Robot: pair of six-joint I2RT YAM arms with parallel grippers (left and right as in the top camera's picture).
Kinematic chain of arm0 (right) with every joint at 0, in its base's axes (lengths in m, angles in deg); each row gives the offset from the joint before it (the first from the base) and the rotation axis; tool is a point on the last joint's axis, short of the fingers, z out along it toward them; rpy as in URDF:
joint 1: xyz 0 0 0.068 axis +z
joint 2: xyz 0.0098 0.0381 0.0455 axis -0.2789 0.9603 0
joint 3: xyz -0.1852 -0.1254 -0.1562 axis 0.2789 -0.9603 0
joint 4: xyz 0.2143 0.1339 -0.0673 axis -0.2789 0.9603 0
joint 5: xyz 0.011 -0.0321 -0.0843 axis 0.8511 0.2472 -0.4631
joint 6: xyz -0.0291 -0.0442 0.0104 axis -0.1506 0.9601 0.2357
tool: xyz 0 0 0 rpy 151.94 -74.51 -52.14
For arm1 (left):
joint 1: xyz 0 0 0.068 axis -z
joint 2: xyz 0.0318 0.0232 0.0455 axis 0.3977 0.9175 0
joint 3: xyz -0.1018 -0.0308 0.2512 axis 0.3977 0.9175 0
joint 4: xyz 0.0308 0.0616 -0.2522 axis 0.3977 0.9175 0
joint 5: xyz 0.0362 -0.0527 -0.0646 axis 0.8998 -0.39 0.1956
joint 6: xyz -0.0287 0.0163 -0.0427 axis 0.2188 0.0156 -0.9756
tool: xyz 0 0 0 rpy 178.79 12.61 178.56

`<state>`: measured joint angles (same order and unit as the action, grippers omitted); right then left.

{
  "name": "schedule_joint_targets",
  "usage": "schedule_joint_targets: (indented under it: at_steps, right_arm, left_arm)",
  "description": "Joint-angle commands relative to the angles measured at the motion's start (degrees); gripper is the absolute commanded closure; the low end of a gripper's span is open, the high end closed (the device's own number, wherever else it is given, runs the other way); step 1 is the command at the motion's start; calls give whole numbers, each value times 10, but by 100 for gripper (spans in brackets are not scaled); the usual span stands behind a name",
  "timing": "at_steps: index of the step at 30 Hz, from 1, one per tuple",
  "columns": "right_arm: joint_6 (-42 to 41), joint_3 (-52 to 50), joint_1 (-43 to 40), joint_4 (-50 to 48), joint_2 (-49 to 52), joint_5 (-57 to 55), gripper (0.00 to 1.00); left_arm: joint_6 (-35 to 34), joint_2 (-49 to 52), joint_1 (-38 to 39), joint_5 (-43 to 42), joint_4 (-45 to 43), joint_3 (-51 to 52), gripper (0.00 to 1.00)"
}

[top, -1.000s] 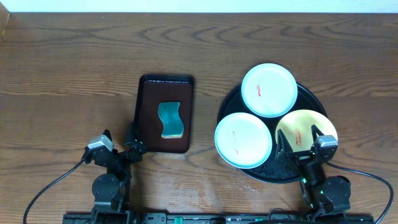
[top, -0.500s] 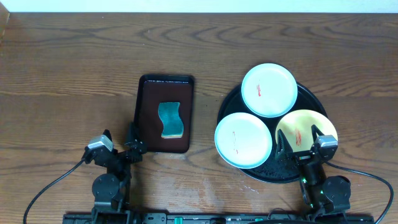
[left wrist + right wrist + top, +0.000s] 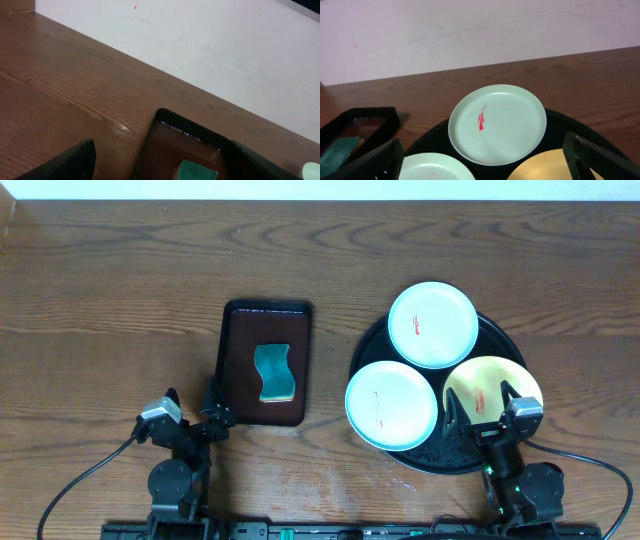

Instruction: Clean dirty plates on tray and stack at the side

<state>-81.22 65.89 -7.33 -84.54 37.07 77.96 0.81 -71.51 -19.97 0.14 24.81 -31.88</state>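
A round black tray (image 3: pixel 366 352) at the right holds three plates. A mint-white plate (image 3: pixel 433 325) with a red smear sits at its back, also in the right wrist view (image 3: pixel 497 124). A second mint-white plate (image 3: pixel 391 404) with faint red marks sits front left. A pale yellow plate (image 3: pixel 490 385) with a red smear sits front right. My right gripper (image 3: pixel 484 408) is open and empty at the tray's near edge, over the yellow plate. My left gripper (image 3: pixel 190 404) is open and empty at the near left.
A rectangular dark brown tray (image 3: pixel 240 360) left of centre holds a teal sponge (image 3: pixel 273 373); both show in the left wrist view, tray (image 3: pixel 165 145) and sponge (image 3: pixel 196 171). A white wall runs along the table's far edge.
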Motion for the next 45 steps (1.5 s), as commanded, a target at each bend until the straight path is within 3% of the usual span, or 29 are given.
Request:
schedule_joint_targets:
  at_steps: [1, 4, 9, 14, 24, 28, 33, 40, 45]
  right_arm:
    - [9, -1, 6, 2, -2, -1, 1]
    - [-1, -1, 6, 2, -2, -1, 1]
    - [-1, -1, 6, 3, -1, 0, 1]
    - [-10, -1, 6, -2, 1, 1, 1]
    - [-10, 29, 6, -40, 5, 81, 1]
    - [-10, 99, 5, -6, 42, 91, 1]
    - [11, 275, 5, 71, 205, 115, 1]
    - [60, 537, 5, 296, 487, 118, 1]
    - [61, 668, 5, 422, 653, 122, 1]
  left_arm:
    - [1, -3, -3, 7, 16, 8, 17]
    - [-2, -3, -3, 7, 14, 8, 17]
    - [-64, -3, -3, -10, 0, 8, 17]
    - [-64, -3, -3, -19, -2, 7, 17]
    - [-18, 10, -3, -41, -1, -96, 17]
    - [13, 71, -3, -41, 57, -192, 17]
    - [36, 259, -3, -76, 223, -387, 17]
    - [36, 501, -2, -170, 420, -611, 16]
    - [36, 608, -2, -171, 494, -682, 16]
